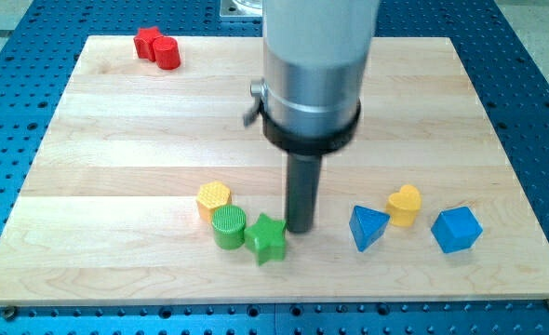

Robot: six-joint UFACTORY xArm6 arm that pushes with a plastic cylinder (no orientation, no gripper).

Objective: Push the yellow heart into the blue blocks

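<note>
The yellow heart (405, 204) sits at the view's lower right, between two blue blocks. The blue triangular block (368, 227) touches its left side. The blue cube-like block (456, 229) lies just to its lower right, a small gap apart. My tip (301, 229) rests on the wooden board (116, 140), left of the blue triangular block and right next to the green star (267, 238).
A green cylinder (228, 226) and a yellow hexagon (214, 198) sit left of the green star. A red star (147, 41) and red cylinder (167, 52) lie at the view's top left. The board's bottom edge runs close below the blocks.
</note>
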